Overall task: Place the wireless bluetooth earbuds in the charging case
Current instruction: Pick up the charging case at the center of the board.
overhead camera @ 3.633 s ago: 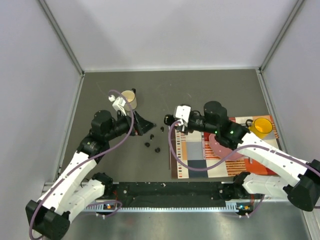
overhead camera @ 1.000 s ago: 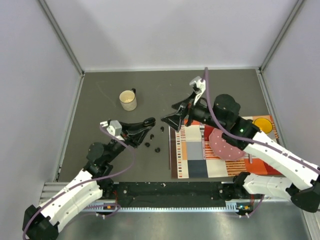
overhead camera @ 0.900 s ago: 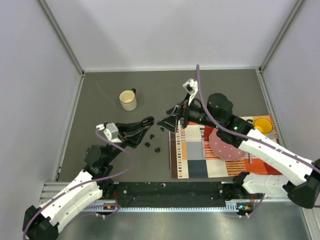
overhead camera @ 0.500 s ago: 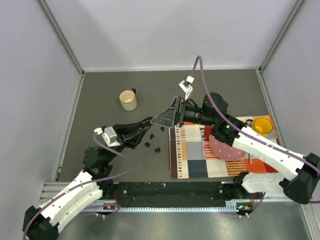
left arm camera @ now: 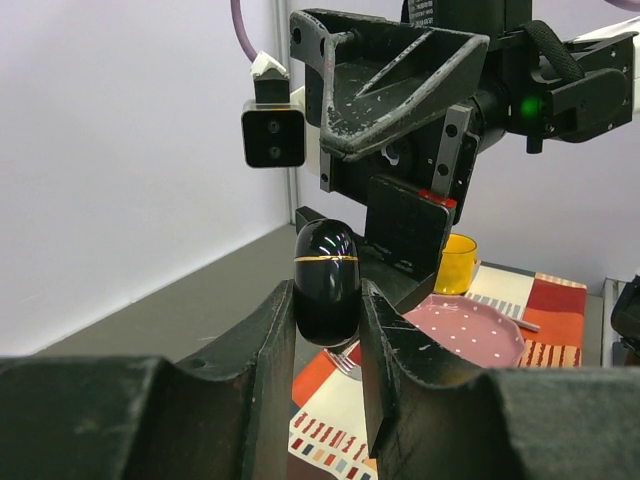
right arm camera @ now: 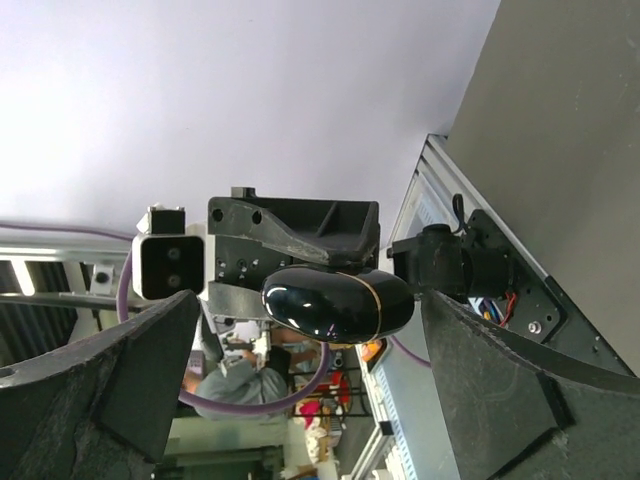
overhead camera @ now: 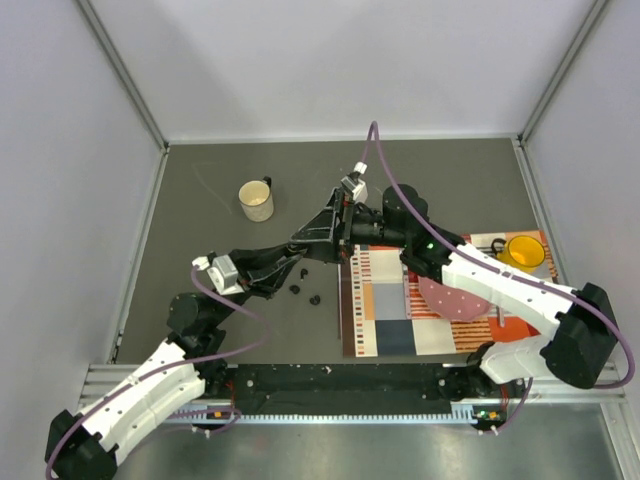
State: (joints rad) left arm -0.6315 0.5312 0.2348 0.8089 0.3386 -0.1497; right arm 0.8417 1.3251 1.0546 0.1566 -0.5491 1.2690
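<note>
L gripper point(left arm camera: 326, 305) is clamped tight on the charging case point(left arm camera: 326, 280), a glossy black oval w/ a thin gold seam round it. The case stands upright btw. the two fingers, pinched at its lower half, top half sticking out above the tips; seam looks closed, no gap seen. It is held up off the dark table point(overhead camera: 200, 180), roughly mid-workspace, just left of the patterned placemat point(overhead camera: 380, 325). R gripper point(right arm camera: 310, 300) faces it head-on w/ jaws spread wide: in the R wrist view the case sits in the gap btw. the two fingers w/ clear space on both sides, no contact, so R has hold of nothing. In the L wrist view the R gripper looms right behind the case, one finger high, the other pad lower down. Earbuds point(overhead camera: 295, 290): tiny black bits lying loose on the table below the L gripper, btw. the L arm and the placemat's left edge. Three show plainly, the one marked, another earbud point(overhead camera: 315, 299) nearer the mat and a third close by; the rest I can't make out for sure under the grippers. Also there: cream mug point(overhead camera: 257, 201) further back and left, well apart from the rest; pink plate point(overhead camera: 455, 295) and yellow cup point(overhead camera: 522, 252) on the placemat; a fork point(left arm camera: 345, 365) on the mat near the plate.
</note>
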